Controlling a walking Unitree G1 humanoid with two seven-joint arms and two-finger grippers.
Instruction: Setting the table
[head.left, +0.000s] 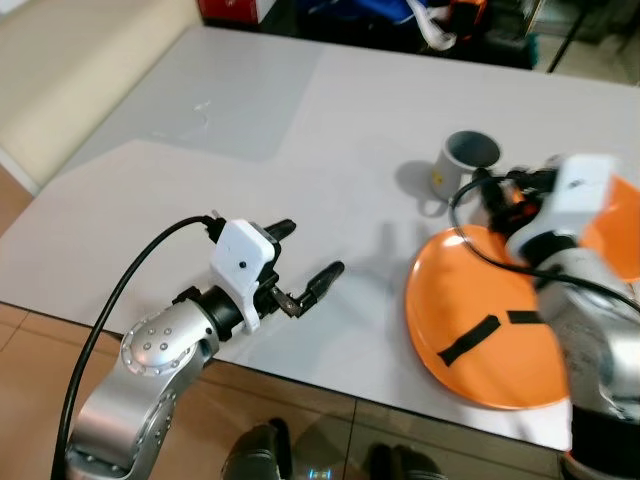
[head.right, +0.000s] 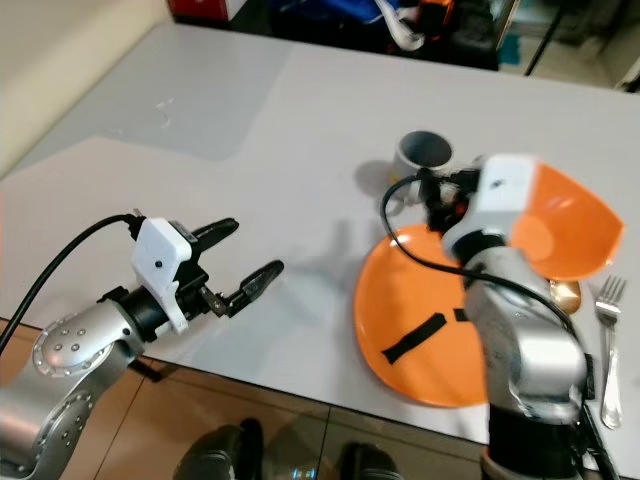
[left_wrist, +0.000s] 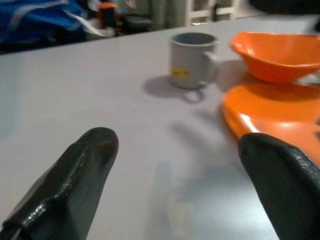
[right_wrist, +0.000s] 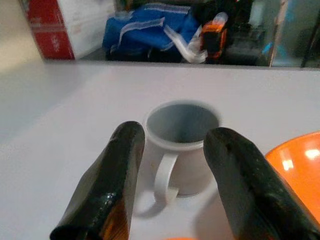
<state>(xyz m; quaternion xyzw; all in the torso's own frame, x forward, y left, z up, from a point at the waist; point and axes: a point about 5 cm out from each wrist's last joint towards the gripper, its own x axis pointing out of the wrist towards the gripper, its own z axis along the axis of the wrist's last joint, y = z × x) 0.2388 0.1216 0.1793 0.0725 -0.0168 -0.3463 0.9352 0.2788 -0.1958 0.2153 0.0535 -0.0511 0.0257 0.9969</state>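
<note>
Right gripper hovers over the far edge of the round orange plastic plate, fingers parted and empty, aimed at the handle of the grey ceramic mug just beyond on the white bench. Left gripper moves wide open, empty, at the near left edge. An orange plastic bowl and a silver fork lie to the right. Risk: a finger clips the handle or rim and tips the mug, or the forearm drags the bowl

Glossy orange plastic plate, matt grey mug, smooth table.
</note>
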